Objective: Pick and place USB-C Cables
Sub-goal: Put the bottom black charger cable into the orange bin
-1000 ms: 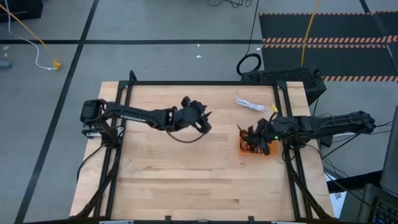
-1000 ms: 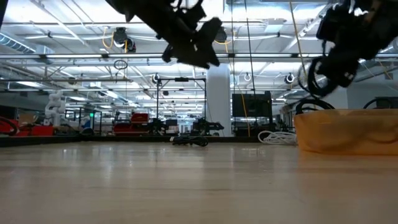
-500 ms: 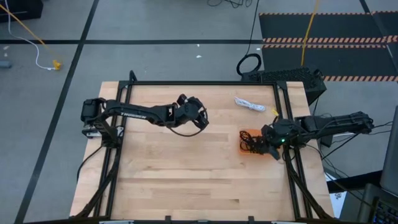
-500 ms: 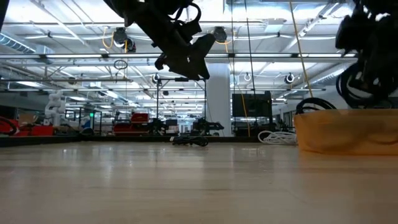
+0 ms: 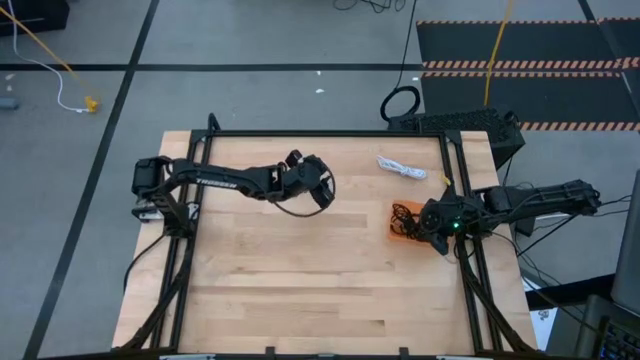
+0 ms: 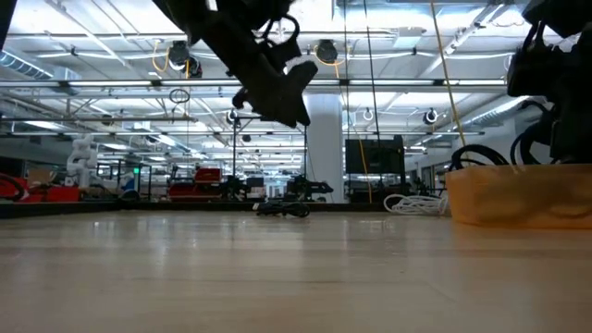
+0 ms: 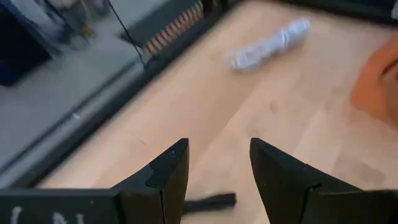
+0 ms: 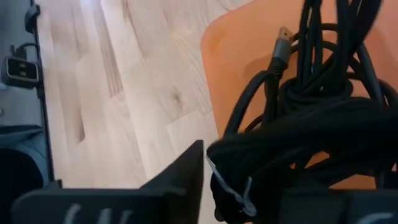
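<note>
Right gripper (image 5: 432, 222) sits low over the orange tray (image 5: 399, 226) at the table's (image 5: 300, 280) right edge, its fingers opening over a bundle of black USB-C cables (image 8: 311, 130) that lies in the tray; one plug end (image 8: 281, 43) sticks up from the tangle. Left gripper (image 5: 318, 185) hangs above the far middle of the table, well clear of the wood in the low view, fingers (image 7: 168, 171) held a moderate gap apart with nothing between them. A black cable loop (image 5: 298, 208) dangles beneath that arm. The white USB-C cable (image 5: 401, 167) lies on the far right of the table, near the tray but apart from it.
</note>
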Tool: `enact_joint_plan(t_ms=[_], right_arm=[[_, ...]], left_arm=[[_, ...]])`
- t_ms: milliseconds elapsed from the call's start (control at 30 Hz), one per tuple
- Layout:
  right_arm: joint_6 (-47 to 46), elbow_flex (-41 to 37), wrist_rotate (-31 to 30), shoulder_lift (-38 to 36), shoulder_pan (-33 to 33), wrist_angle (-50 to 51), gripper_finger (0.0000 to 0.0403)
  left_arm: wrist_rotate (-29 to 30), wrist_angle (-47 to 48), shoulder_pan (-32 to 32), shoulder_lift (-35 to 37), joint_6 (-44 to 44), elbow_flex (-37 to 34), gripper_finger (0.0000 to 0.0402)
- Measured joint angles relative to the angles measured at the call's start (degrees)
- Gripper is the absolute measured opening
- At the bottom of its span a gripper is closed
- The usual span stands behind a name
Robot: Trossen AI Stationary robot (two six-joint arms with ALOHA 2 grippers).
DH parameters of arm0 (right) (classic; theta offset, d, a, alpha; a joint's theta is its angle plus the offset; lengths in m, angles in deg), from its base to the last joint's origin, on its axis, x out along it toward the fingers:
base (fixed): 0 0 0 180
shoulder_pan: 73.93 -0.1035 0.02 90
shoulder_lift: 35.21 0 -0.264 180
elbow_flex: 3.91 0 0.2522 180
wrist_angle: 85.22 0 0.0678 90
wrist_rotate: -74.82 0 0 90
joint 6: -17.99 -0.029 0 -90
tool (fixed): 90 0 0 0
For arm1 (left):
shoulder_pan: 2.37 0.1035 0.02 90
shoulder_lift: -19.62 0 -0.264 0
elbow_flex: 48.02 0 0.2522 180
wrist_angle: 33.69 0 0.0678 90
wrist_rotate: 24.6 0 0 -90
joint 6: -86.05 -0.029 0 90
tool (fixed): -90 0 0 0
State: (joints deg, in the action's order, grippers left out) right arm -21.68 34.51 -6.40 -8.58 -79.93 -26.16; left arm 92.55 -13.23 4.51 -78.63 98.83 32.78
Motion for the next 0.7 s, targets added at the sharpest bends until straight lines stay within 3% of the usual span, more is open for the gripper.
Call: enact_joint_plan(t_ms=[133, 367, 533, 700], right_arm=[[-3.9, 0.0, 0.1, 0.0, 0.0, 0.1, 0.0125], [-11.0, 0.0, -0.1, -0.2, 0.0, -3.5, 0.0144], [-15.2, 0.0, -11.9, -0.2, 0.0, -6.4, 0.0131], [-13.2, 0.0, -26.4, -0.2, 0.1, -8.0, 0.0112]], left_arm=[[-6.5, 1.8, 2.4, -1.3, 3.1, 0.0, 0.0173], [-7.3, 5.2, 5.9, -1.5, 3.9, 0.0, 0.0173], [-8.1, 5.0, 6.9, -1.1, 3.6, 0.0, 0.0173], [-8.3, 5.0, 6.9, -1.1, 2.6, 0.0, 0.0173]])
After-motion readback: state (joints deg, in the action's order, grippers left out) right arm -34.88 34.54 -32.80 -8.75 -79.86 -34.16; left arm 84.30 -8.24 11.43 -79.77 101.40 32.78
